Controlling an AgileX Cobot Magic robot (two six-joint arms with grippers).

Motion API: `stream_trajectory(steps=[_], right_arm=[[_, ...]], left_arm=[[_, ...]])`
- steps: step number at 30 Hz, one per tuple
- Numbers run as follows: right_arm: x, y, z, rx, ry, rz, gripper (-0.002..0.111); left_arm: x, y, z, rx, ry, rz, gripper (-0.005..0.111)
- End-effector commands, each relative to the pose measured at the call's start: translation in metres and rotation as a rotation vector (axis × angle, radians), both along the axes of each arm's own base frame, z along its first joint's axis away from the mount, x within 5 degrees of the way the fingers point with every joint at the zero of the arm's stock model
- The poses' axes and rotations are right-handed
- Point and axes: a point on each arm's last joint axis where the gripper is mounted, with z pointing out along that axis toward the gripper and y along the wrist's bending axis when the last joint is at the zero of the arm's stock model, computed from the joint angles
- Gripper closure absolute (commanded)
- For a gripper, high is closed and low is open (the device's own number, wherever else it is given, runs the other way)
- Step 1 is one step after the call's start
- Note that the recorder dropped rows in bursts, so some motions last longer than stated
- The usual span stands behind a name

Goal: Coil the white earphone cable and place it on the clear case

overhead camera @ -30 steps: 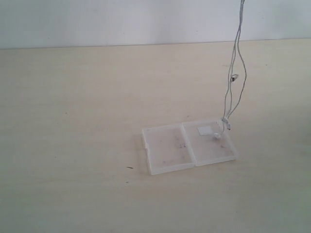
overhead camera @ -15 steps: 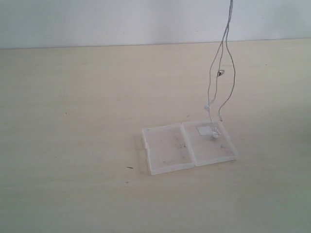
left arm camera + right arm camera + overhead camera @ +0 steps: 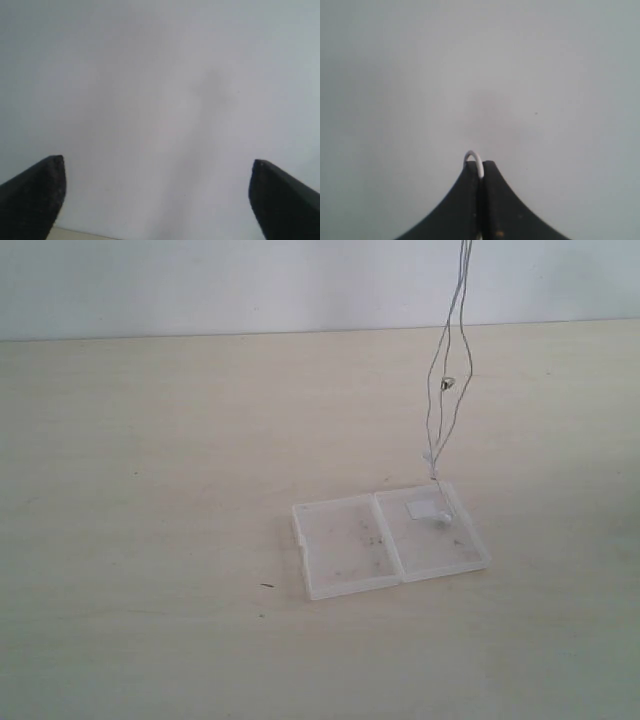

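R claw (image 3: 481, 169) is pinching shut on a loop of the white earphone cable (image 3: 447, 383). Strands are hanging straight below it, w/ ends dangling by the far rim of the clear case (image 3: 345, 550) on the counter (image 3: 150, 490). L claw (image 3: 157, 161) is gaping wide, holding nothing. Best lowering slowly, letting the wire pile onto the case w/o swinging off.

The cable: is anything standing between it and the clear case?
Nothing visible does. The cable hangs from the shut right gripper, its lower end by the far edge of the case.
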Motion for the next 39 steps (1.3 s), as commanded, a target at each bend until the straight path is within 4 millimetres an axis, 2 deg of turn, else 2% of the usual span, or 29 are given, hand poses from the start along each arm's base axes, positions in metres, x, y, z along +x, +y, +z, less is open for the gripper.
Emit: stream_trajectory(steps=[1, 3, 4, 7, 14, 16, 18, 20, 25, 28, 31, 32, 36, 37, 39], right_arm=[[0.0, 0.0, 0.002, -0.012, -0.01, -0.002, 0.108], [0.0, 0.0, 0.002, -0.012, -0.008, -0.002, 0.108], [0.0, 0.0, 0.002, -0.012, -0.008, -0.002, 0.108], [0.0, 0.0, 0.002, -0.012, -0.008, -0.002, 0.108], [0.0, 0.0, 0.001, -0.016, 0.004, -0.002, 0.108], [0.0, 0.0, 0.0, -0.017, 0.006, -0.002, 0.108], [0.0, 0.0, 0.0, -0.017, 0.006, -0.002, 0.108], [0.0, 0.0, 0.0, -0.017, 0.006, -0.002, 0.108], [0.0, 0.0, 0.0, -0.016, 0.009, -0.002, 0.108], [0.0, 0.0, -0.001, -0.018, 0.02, -0.001, 0.108], [0.0, 0.0, -0.002, -0.021, 0.029, -0.001, 0.108], [0.0, 0.0, -0.002, -0.022, 0.031, -0.001, 0.108], [0.0, 0.0, -0.002, -0.024, 0.035, -0.001, 0.108], [0.001, 0.001, -0.003, -0.025, 0.037, -0.001, 0.108], [0.003, 0.001, -0.004, -0.026, 0.041, -0.001, 0.108]], left_arm=[[-0.001, 0.0, 0.0, 0.053, -0.007, 0.017, 0.063], [0.0, 0.0, -0.002, 0.069, 0.02, 0.023, 0.098], [0.001, -0.001, -0.003, 0.082, 0.027, 0.027, 0.105], [0.0, -0.001, -0.002, 0.082, 0.014, 0.026, 0.101], [-0.011, -0.001, 0.019, 0.023, -0.246, -0.002, 0.101], [-0.009, -0.002, 0.018, 0.021, -0.227, -0.006, 0.101], [0.003, -0.004, 0.011, 0.035, -0.101, -0.024, 0.102], [0.016, -0.009, 0.012, 0.094, -0.007, -0.062, 0.102], [0.053, -0.031, 0.041, 0.188, 0.072, -0.282, 0.102], [0.087, -0.046, 0.054, 0.238, 0.151, -0.441, 0.101], [0.123, -0.056, 0.061, 0.258, 0.186, -0.56, 0.094], [0.137, -0.059, 0.058, 0.25, 0.209, -0.596, 0.086], [0.172, -0.076, 0.052, 0.246, 0.176, -0.746, 0.054], [0.18, -0.083, 0.049, 0.263, 0.163, -0.778, 0.049], [0.195, -0.097, 0.04, 0.328, 0.129, -0.825, 0.046]])
